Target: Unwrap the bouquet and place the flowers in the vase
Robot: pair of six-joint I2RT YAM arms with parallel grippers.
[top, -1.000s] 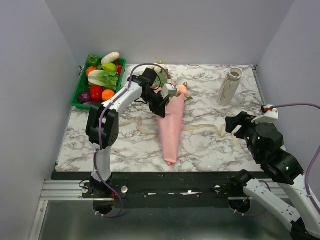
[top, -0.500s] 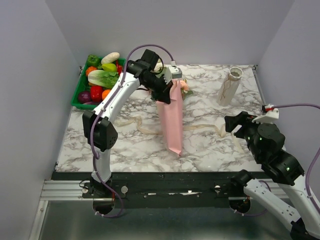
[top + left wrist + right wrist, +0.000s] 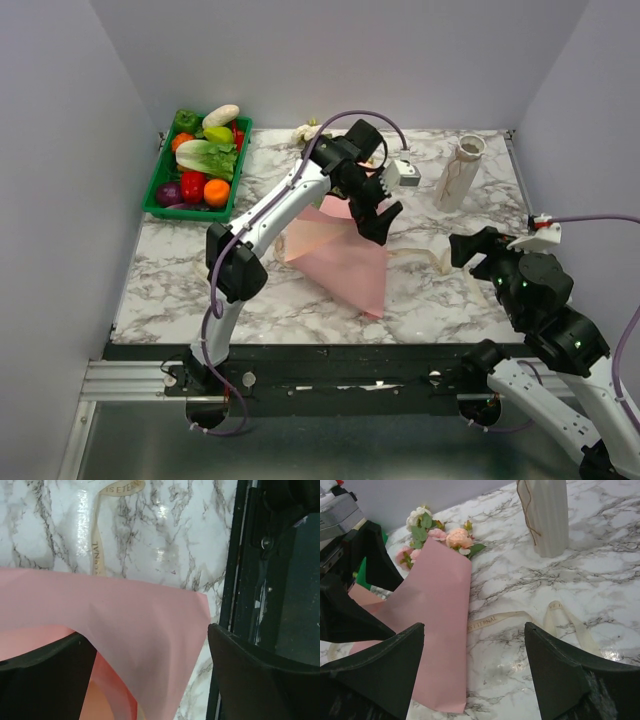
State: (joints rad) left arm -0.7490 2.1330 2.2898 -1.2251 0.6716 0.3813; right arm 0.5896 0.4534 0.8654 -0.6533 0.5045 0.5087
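Marble table (image 3: 180,285) carries bouquet's pink paper (image 3: 345,262) under left gripper (image 3: 383,220), jaws apart.

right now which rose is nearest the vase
The peach rose, rightmost in the right wrist view; the white rose and pink rose lie farther from the vase.

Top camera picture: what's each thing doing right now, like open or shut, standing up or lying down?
pink paper: spread open in a wide fan
ribbon: untied, lying loose
flowers: lying down at the paper's top end, not in the vase
vase: standing upright, no flowers in it
left end effector: open, over the paper
right end effector: open, holding nothing
vegetable tray: full
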